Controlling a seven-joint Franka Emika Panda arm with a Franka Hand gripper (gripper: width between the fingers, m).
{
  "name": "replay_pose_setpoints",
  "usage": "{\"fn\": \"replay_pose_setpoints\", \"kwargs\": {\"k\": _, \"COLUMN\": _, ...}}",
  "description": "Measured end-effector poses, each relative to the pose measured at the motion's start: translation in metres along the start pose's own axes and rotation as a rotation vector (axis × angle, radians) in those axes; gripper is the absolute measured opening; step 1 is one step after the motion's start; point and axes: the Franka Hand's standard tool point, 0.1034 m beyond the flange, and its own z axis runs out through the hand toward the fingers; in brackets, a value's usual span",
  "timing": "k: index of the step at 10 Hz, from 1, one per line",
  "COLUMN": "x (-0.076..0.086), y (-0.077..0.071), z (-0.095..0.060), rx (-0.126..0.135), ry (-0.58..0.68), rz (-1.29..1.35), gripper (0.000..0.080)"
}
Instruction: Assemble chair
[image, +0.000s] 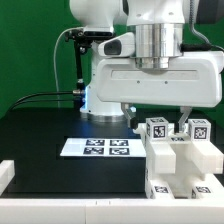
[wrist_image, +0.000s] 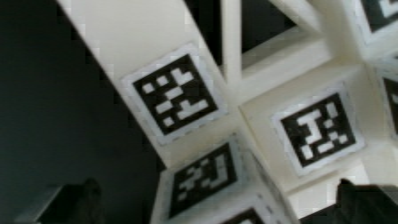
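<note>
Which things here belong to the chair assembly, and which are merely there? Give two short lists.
Job: white chair pieces with marker tags; open gripper above them.
Merely there: marker board; black table; black cable.

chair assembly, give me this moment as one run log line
stage: assembly underway | gripper: open, above chair, holding nothing | marker board: flat on table, exterior view's left of chair

The arm (image: 150, 60) is glossy white with rounded housings, a ribbed silver-grey cylinder at the wrist, a black cable along its rear link, and a broad white boxy tool (image: 158, 115) with dark fingers.
</note>
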Motion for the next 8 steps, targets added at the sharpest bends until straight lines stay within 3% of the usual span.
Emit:
{"fn": "replay_pose_setpoints", "kwargs": {"k": 2, "x": 0.0044, "y": -0.0049, "z": -0.0001, "rx": -0.007, "ry": 0.059, "rz": -0.191, "gripper": 0.0649}}
{"fn": "replay_pose_setpoints", "kwargs": {"k": 3, "x": 0.0043, "y": -0.0038, "z": 0.0002, "rx": -0.007, "ry": 0.056, "rz": -0.141, "gripper": 0.0553}}
{"fn": "replay_pose_setpoints", "kwargs": {"k": 4, "x": 0.0045, "y": -0.0037, "z": 0.0004, "rx": -0.004, "ry": 0.056, "rz": -0.082, "gripper": 0.0370}}
{"fn": "replay_pose_setpoints", "kwargs": {"k": 5, "x": 0.0043, "y": -0.0037, "z": 0.0007, "rx": -0.003, "ry": 0.056, "rz": -0.008, "gripper": 0.0370}}
{"fn": "replay_pose_setpoints", "kwargs": {"k": 6, "x": 0.0044, "y": -0.0034, "z": 0.0008, "rx": -0.001, "ry": 0.056, "rz": 0.041, "gripper": 0.0282}}
{"fn": "replay_pose_setpoints", "kwargs": {"k": 8, "x": 0.0049, "y": -0.0024, "z": 0.0011, "rx": 0.001, "ry": 0.058, "rz": 0.248, "gripper": 0.0282}}
